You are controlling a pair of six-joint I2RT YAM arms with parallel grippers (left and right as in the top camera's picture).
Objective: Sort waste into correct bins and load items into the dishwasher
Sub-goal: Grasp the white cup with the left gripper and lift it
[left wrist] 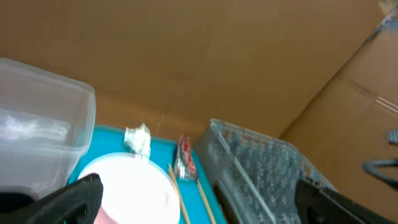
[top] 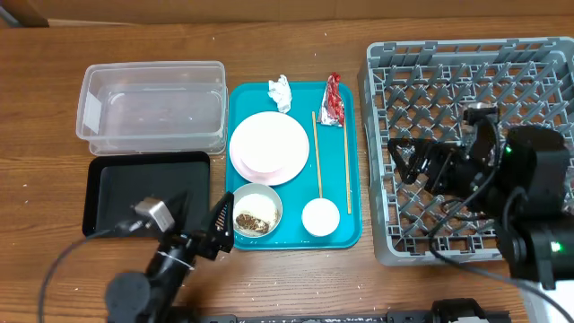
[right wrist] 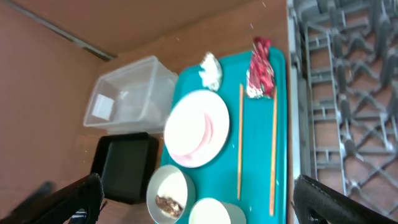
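On the teal tray (top: pixel 296 240) lie a white tissue (top: pixel 281 92), a red-and-white wrapper (top: pixel 333 100), a white plate (top: pixel 269 142) on a pink plate (top: pixel 256 172), two chopsticks (top: pixel 317 152), a bowl (top: pixel 256 208) holding brown food scraps (top: pixel 253 221), and a white cup (top: pixel 320 217). The clear tub (top: pixel 152 108) and black tray (top: pixel 148 190) sit to the left. The grey dish rack (top: pixel 475 72) is on the right. My left gripper (top: pixel 220 229) is open and empty beside the bowl. My right gripper (top: pixel 408 161) is open and empty over the rack's left side.
The right wrist view shows the plate (right wrist: pixel 196 127), bowl (right wrist: pixel 168 193), cup (right wrist: pixel 214 211) and wrapper (right wrist: pixel 261 68). The left wrist view shows the tissue (left wrist: pixel 138 140), wrapper (left wrist: pixel 185 158) and rack (left wrist: pixel 261 168). A cardboard wall stands behind the table.
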